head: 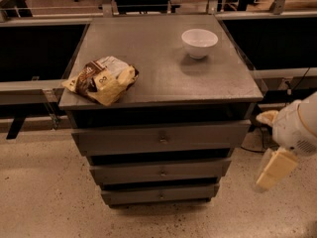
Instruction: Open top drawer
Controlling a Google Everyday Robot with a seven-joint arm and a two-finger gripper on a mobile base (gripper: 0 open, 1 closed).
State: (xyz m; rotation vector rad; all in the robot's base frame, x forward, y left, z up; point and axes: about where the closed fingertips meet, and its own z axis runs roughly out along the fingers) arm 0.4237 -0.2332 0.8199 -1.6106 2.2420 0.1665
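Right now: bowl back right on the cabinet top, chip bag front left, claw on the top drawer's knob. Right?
No. In the camera view the claw is not on the knob; it hangs right of the cabinet, apart from the top drawer. The bowl back right and chip bag front left are as you say.

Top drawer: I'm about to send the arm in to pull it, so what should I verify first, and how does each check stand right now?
1. Top drawer shut, front in full view: ok.
2. Its knob visible at the centre with nothing in front: ok.
3. Hand lined up with the knob: not ok. It hangs low beside the cabinet's right side, apart from it and off to the side of the drawer front.
4. Snack bag out of the drawer's way: ok. It lies at the top's front left corner, above the front.
5. Bowl away from the front edge: ok, it sits well back.
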